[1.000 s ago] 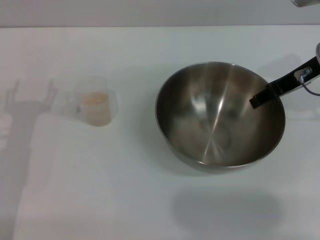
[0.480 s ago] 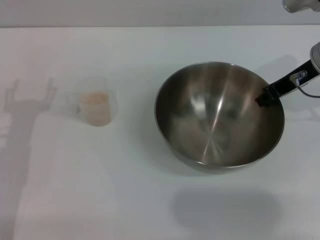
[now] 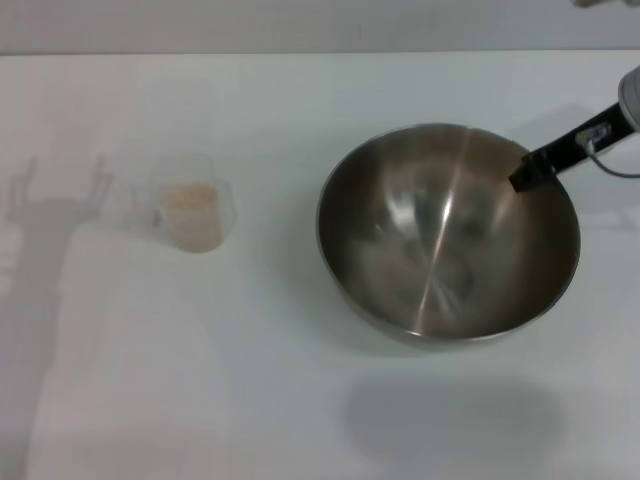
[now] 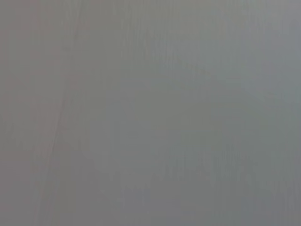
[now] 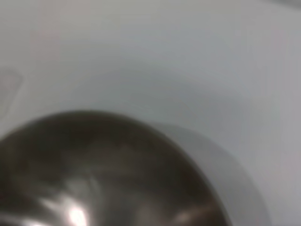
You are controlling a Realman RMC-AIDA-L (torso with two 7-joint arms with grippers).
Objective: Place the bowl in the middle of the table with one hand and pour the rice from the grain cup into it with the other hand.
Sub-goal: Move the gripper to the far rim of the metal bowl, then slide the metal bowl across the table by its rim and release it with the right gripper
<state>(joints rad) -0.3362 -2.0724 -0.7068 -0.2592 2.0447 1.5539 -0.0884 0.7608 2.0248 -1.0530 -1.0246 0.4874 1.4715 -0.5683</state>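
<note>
1. The right hand (image 3: 522, 180) reaches in from the far right side of the bowl (image 3: 447, 235); one dark finger (image 3: 553, 160) lies over the bowl's rim, its tip inside the wall. Whether the hand is pinching the rim or merely resting there cannot be told, since only that one finger shows.
2. The bowl, a wide steel one with nothing in it, sits on the white surface (image 3: 300, 400). The right wrist view looks down past the bowl's rim (image 5: 103, 174) onto the bare surface (image 5: 188, 56) beyond it.
3. The grain cup (image 3: 192, 205) stands upright well to the left of the bowl, apart from it (a clear cup, its faint handle on the side away from the bowl).
4. The rice (image 3: 190, 213) fills the lower part of the cup as a pale beige mass.
5. The left hand is out of sight; its wrist view shows only a flat grey field.
</note>
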